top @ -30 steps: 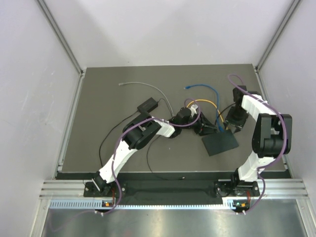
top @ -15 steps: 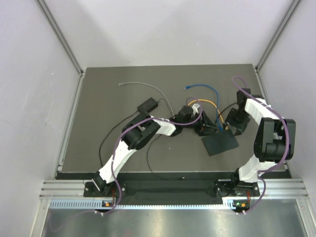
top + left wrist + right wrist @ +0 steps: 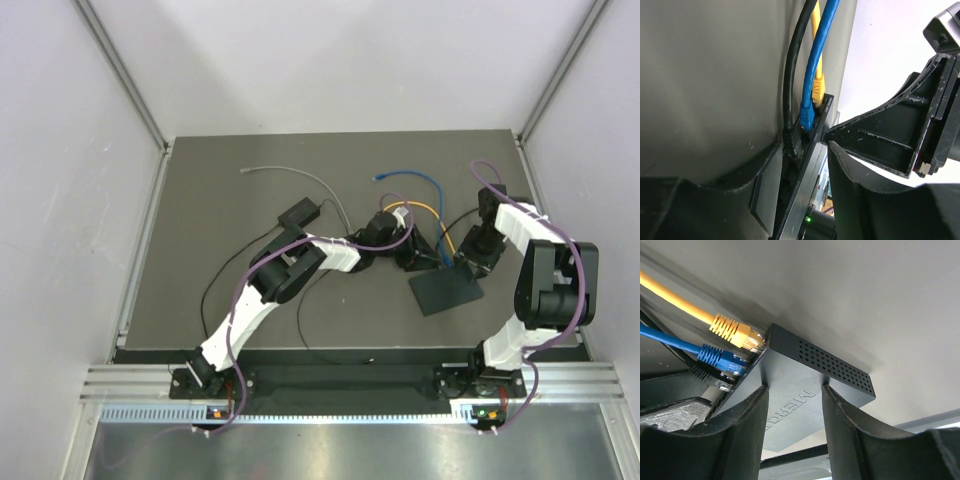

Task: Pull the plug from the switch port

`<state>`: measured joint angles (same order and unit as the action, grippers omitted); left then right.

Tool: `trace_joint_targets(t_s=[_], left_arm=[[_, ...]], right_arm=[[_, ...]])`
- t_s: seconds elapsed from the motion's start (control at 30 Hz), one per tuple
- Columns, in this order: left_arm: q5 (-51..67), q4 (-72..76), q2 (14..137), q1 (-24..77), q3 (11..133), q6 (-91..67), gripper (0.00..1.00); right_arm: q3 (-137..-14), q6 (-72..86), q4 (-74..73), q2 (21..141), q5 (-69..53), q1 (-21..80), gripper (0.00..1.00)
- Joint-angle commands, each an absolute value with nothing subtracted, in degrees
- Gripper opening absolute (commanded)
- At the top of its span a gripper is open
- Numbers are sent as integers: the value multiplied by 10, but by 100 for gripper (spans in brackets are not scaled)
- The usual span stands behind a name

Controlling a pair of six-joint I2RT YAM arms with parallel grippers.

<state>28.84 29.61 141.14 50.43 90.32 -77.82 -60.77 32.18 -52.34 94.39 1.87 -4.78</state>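
The switch (image 3: 447, 292) is a flat matte black box right of centre. Yellow (image 3: 735, 332), blue (image 3: 720, 359) and black (image 3: 702, 371) plugs sit in its port row. My left gripper (image 3: 412, 254) is at that port edge. In the left wrist view its open jaws (image 3: 804, 146) straddle the switch's edge (image 3: 812, 165) and the black plug (image 3: 792, 142), with the blue plug (image 3: 807, 117) and yellow plug (image 3: 817, 90) just beyond. My right gripper (image 3: 478, 252) is open, and its two fingertips (image 3: 764, 390) rest on the switch's top face (image 3: 795, 410).
A smaller black oblong block (image 3: 298, 212) with a thin black cord lies left of centre. A loose grey cable (image 3: 290, 172) runs along the back. Blue and yellow cables (image 3: 415, 190) loop behind the switch. Grey walls enclose the dark mat (image 3: 200, 230).
My left gripper has come down slightly at the switch's port edge. My right gripper has shifted slightly and come down onto the switch. The switch itself has not moved.
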Motion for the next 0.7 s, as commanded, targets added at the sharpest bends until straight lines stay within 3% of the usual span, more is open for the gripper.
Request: trace_joint_targets(t_s=[0.0,0.4,0.53,0.67], left_arm=[[269,274,1437,514,923,-758,47],[287,287,1477,526,930,-816,49],[294,254,1495,533,949,-809,32],[288,220,1490,534,944,-780,34]], right_arm=[[-590,324,-490,969,36,-48,47],[-608,317,-494,984,42,-35,46],[-606,317,-495,986,41,-33,46],[-609,313,-494,989,48,-33,47]])
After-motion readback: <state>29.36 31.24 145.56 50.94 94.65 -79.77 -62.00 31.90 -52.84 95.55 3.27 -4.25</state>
